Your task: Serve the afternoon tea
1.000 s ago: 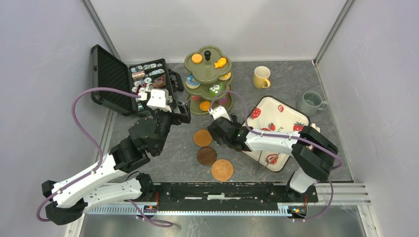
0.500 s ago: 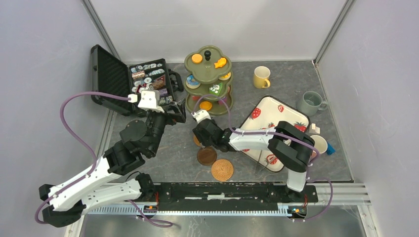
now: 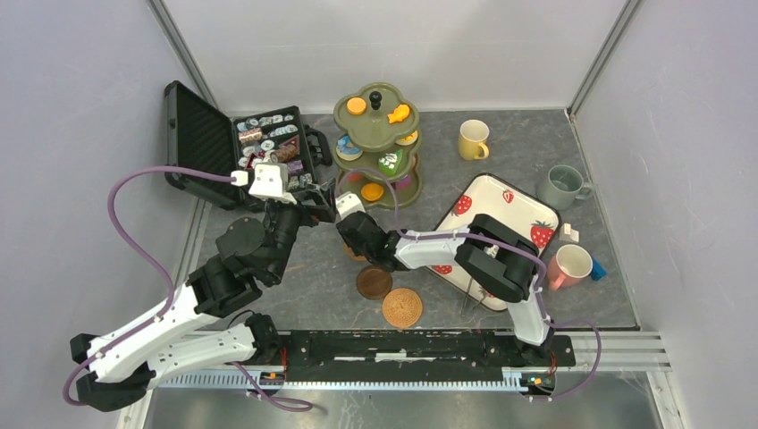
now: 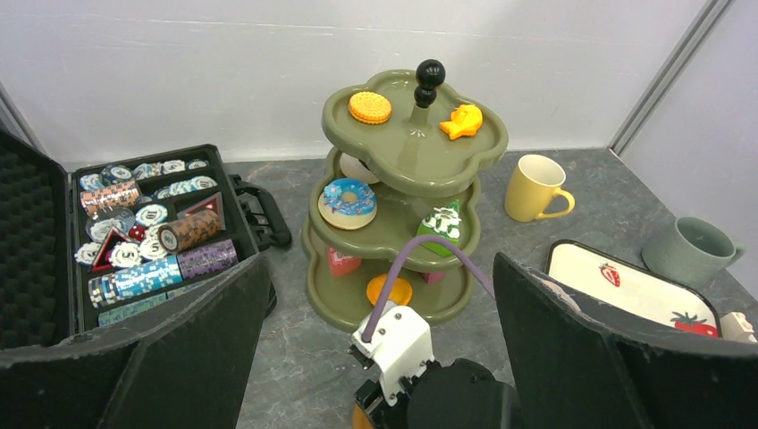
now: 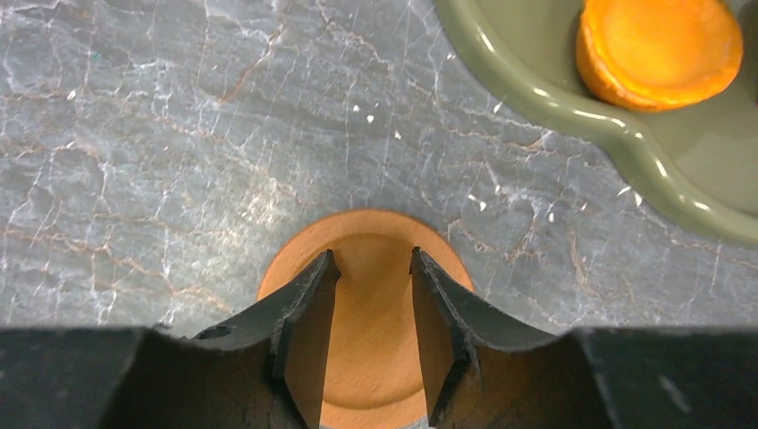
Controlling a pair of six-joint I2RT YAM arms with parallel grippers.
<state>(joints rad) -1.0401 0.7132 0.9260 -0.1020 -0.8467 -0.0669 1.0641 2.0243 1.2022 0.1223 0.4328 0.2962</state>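
Note:
The olive-green three-tier stand (image 3: 375, 147) holds toy cakes and donuts and also shows in the left wrist view (image 4: 407, 152). My right gripper (image 3: 351, 234) is open, its jaws a narrow gap apart, right over the light brown coaster (image 5: 371, 331), near the stand's bottom tier (image 5: 536, 89) with an orange tart (image 5: 657, 49). Two more coasters (image 3: 374, 282) (image 3: 402, 307) lie nearer. My left gripper (image 3: 317, 204) is wide open and empty (image 4: 380, 268), just left of the right wrist. The yellow mug (image 3: 472, 139), grey-green mug (image 3: 563, 186) and pink mug (image 3: 568, 265) stand on the right.
The open black case of poker chips (image 3: 259, 147) lies at the back left. A strawberry-print tray (image 3: 501, 210) lies right of the coasters. A small blue thing (image 3: 597, 268) lies beside the pink mug.
My right gripper has moved left and away from the tray to over the light coaster, and the pink mug now shows at the right. My left gripper has drawn slightly left.

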